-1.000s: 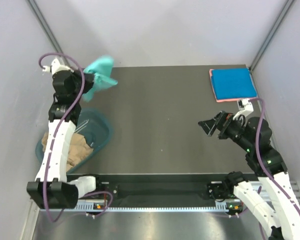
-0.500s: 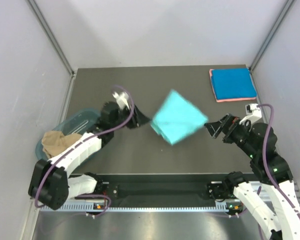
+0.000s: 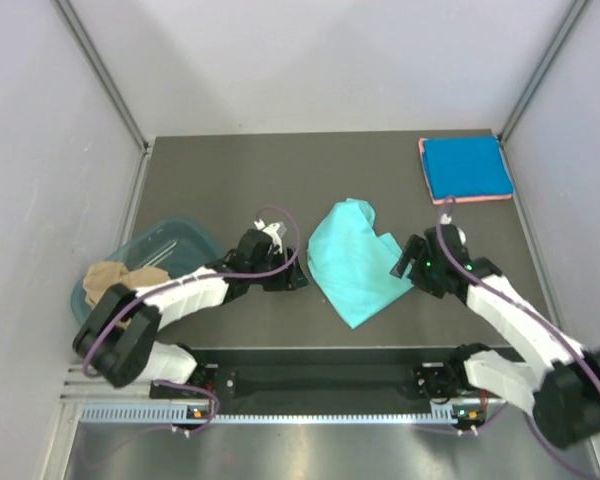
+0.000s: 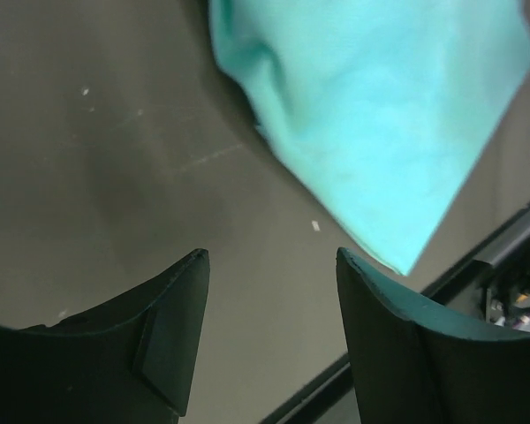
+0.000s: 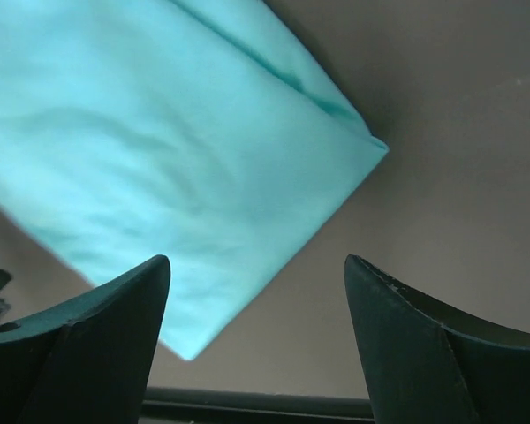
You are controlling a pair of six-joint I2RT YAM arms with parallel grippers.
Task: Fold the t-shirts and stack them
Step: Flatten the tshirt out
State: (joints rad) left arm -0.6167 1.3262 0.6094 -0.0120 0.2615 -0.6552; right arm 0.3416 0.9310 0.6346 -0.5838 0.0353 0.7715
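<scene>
A teal-green t-shirt (image 3: 358,260) lies crumpled on the dark table in the middle, between my two grippers. My left gripper (image 3: 294,279) is low at the shirt's left edge and open, with nothing between its fingers. In the left wrist view the shirt (image 4: 380,115) is ahead of the empty gripper (image 4: 269,256). My right gripper (image 3: 404,263) is at the shirt's right edge, also open and empty (image 5: 256,261), with the cloth (image 5: 159,150) just beyond its left finger. A folded blue t-shirt (image 3: 467,167) lies at the back right on a pink one (image 3: 460,200).
A translucent teal tub (image 3: 185,243) stands at the left edge of the table with a tan t-shirt (image 3: 110,283) bunched in it. The black rail with the arm bases (image 3: 320,380) runs along the near edge. Grey walls close in the left, right and back.
The left gripper swung the teal shirt from the back left to the middle and let go; the shirt now lies on the table. The right gripper came down beside it.
</scene>
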